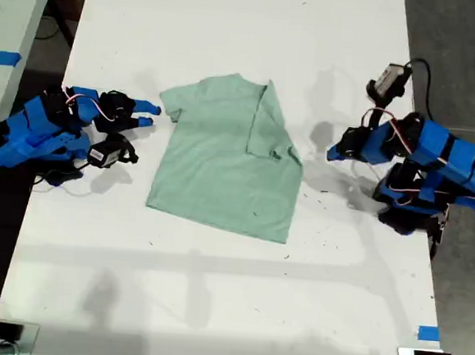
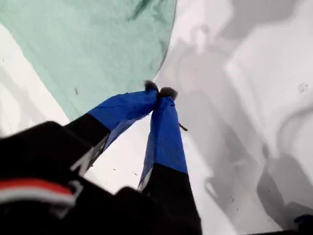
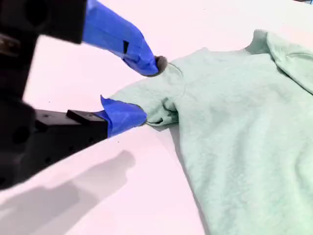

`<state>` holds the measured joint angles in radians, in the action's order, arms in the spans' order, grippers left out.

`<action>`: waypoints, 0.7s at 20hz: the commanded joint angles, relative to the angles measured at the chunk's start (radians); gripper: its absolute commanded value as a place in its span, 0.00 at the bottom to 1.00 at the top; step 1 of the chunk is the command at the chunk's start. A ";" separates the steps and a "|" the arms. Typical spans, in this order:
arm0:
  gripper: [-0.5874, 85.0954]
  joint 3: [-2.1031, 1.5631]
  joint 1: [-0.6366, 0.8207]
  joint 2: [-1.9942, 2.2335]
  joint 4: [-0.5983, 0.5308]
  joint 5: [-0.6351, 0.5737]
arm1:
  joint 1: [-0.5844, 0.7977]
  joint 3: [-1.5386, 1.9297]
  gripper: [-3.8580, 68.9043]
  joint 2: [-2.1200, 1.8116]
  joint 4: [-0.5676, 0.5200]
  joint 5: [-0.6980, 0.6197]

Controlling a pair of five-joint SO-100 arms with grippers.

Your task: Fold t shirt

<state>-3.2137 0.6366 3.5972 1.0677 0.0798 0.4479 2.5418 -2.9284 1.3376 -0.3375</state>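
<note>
At the exterior view's left, my second gripper (image 1: 149, 115) stands with jaws parted around the free sleeve of the t shirt (image 1: 227, 156), not yet closed on it. The shirt lies mid-table (image 1: 211, 307), its other sleeve folded inward. At the exterior view's right, my first gripper (image 1: 331, 153) is closed on nothing, apart from the cloth. No readable writing anywhere

Plain pale mint-green t shirt (image 1: 221, 172), white table (image 1: 211, 307), blue-and-black arms (image 1: 35, 133), blue tape (image 1: 428, 333).
</note>
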 commanded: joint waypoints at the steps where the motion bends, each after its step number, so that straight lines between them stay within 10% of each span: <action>1: 0.15 0.005 0.014 0.009 0.003 0.029 | -0.067 0.239 0.06 -0.344 -0.046 0.037; 14: 0.15 0.005 0.014 0.009 0.003 0.029 | -0.043 0.537 0.17 -0.577 -0.025 -0.100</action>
<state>-3.2137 0.6366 3.5972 1.0677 0.0798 0.3927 3.0373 -3.4944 1.3438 -0.4740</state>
